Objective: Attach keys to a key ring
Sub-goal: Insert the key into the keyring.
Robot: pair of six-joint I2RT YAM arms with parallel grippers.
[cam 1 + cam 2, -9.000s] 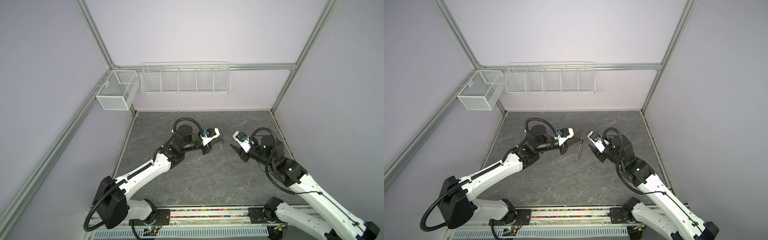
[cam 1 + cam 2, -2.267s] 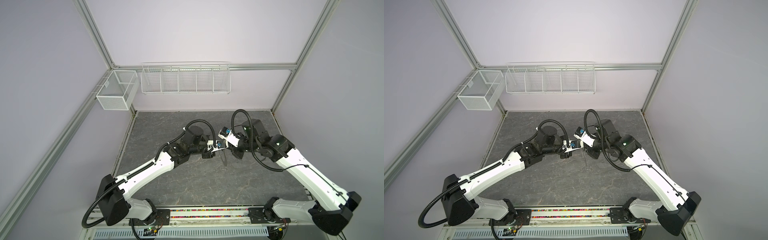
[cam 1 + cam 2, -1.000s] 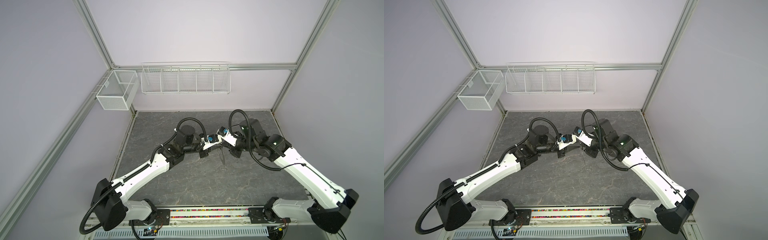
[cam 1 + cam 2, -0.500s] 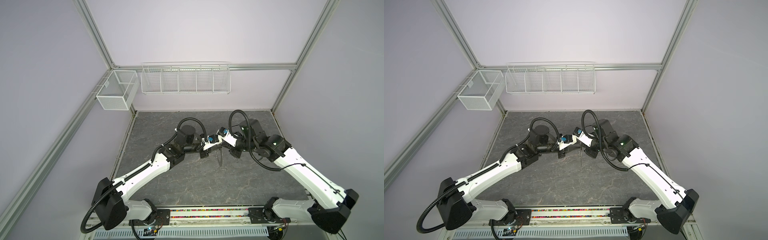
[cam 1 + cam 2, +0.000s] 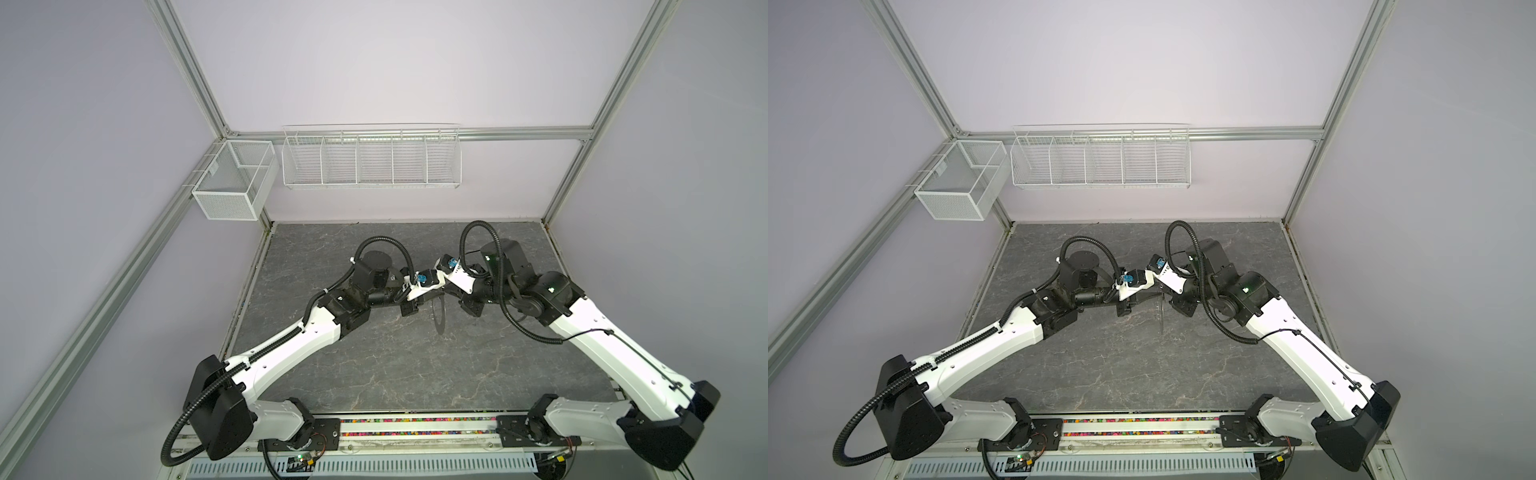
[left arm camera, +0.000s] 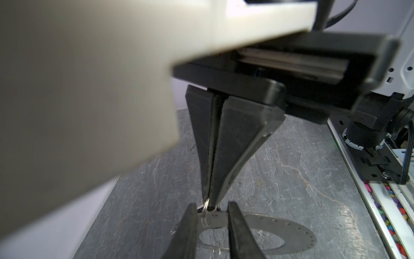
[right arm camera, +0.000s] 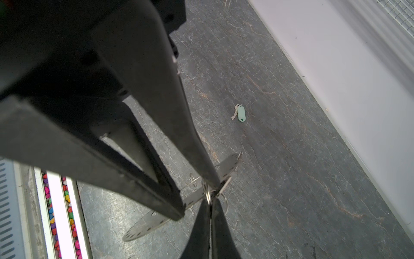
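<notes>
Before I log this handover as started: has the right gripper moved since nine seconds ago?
Yes. The right gripper has moved left, away from the right edge of the table, and now meets the left gripper at the key ring.

The desk (image 5: 374, 357) is a flat slab of dark grey stone pattern run through with pale and rusty veins, seen in both top views (image 5: 1121, 357) and under both wrist cameras (image 6: 295, 170). On it lies one small silvery key with a pale green tag (image 7: 241, 114), flat and near the far wall.
</notes>
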